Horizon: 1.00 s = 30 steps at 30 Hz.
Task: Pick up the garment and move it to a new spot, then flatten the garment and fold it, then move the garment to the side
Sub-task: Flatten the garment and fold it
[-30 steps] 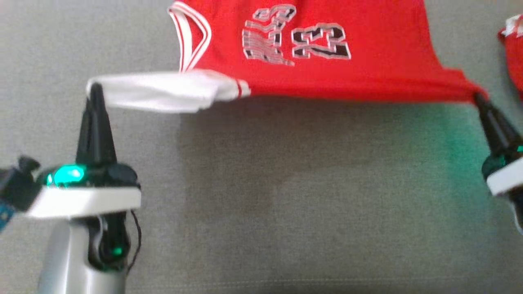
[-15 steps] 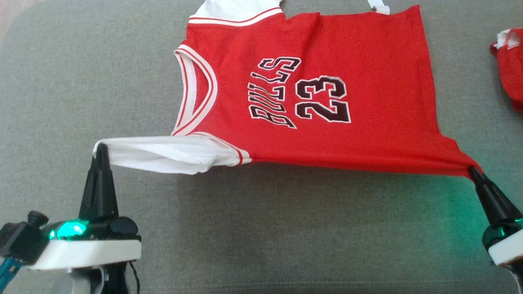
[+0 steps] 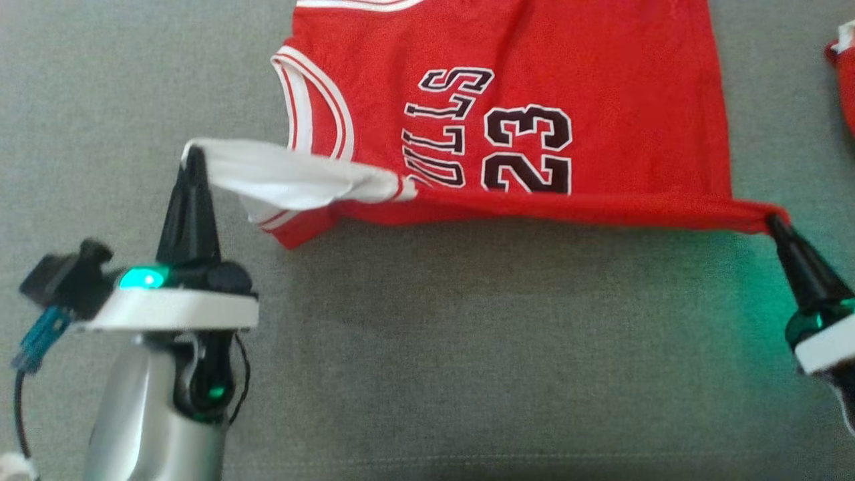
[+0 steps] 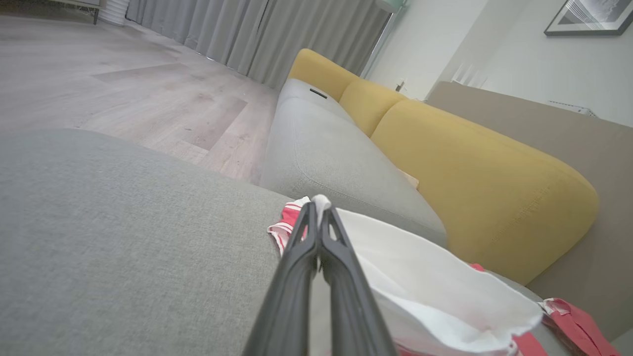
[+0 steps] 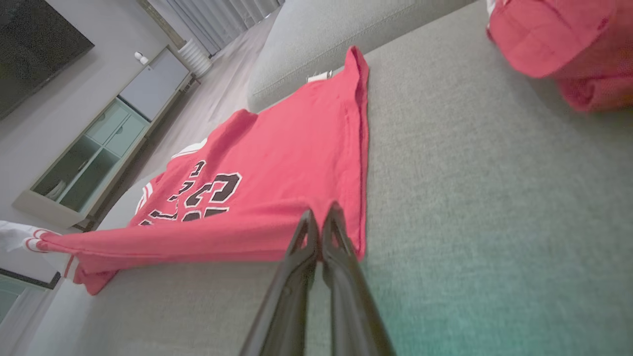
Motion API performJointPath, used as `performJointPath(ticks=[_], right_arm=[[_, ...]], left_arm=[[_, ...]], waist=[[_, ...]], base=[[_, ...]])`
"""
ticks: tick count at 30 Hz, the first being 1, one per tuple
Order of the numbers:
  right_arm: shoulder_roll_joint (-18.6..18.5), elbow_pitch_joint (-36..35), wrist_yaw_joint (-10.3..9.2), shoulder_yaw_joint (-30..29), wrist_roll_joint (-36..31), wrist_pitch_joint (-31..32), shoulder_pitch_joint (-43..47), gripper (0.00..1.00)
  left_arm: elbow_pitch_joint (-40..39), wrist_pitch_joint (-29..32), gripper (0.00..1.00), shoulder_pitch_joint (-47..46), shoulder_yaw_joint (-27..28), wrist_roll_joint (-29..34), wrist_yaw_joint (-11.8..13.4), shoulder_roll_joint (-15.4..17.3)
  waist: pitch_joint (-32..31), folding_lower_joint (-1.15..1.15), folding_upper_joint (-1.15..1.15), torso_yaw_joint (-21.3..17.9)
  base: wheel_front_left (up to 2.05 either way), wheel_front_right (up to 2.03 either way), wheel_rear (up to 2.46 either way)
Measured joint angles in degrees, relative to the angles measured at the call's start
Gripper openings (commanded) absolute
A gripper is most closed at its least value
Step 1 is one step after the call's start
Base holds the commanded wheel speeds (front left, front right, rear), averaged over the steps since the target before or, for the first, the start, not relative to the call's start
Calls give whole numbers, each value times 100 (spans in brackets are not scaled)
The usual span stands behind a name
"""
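Red jersey (image 3: 534,100) held taut by its near edge over the grey cushion (image 3: 467,374), both grippers pinching it.

L gripper (image 3: 194,152): fingers pressed together on the white fabric at the jersey's shoulder end, lifted off the cushion. R gripper (image 3: 775,220): clamped on the red hem corner, also raised. The raised edge hides part of the BULLS lettering; rest of the jersey lies flat on the cushion's far half. 2nd red garment (image 3: 845,80) sits at the cushion's right end, apart from the jersey. Yellow-backed sofa (image 4: 470,173) stands just past the cushion's far side.
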Motion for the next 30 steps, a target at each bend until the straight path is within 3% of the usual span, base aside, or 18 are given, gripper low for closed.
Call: performJointPath(ticks=[11,20,21,22,23,30], right_arm=[[189,169,0,-198,-343,483,-847,0],[347,310,0,-242,-528,591,-1369,0],[356,335,0,-277,-539,555,-1410,41],[370,368,0,-314,-572,506,-1442,100],[405,406,0,-365,-581,448,-1468,100],[583,412,-1,-423,-613,34,-1482,100]], left_arm=[[772,-3,0,-1340,-450,560,0,4],[1091,-3,0,-1850,-523,989,0,55],[1066,-3,0,-1875,-489,1010,0,55],[1051,-3,37,-1887,-457,1016,0,55],[1036,-3,100,-1884,-435,1017,0,54],[693,-4,100,-1671,-281,1081,0,40]], waist=[[500,0,0,-22],[779,1,0,-31],[787,1,0,-35],[788,1,0,-40],[784,1,0,-45],[724,1,0,-84]], base=[[0,0,0],[0,0,0],[0,0,0],[0,0,0],[0,0,0],[0,0,0]])
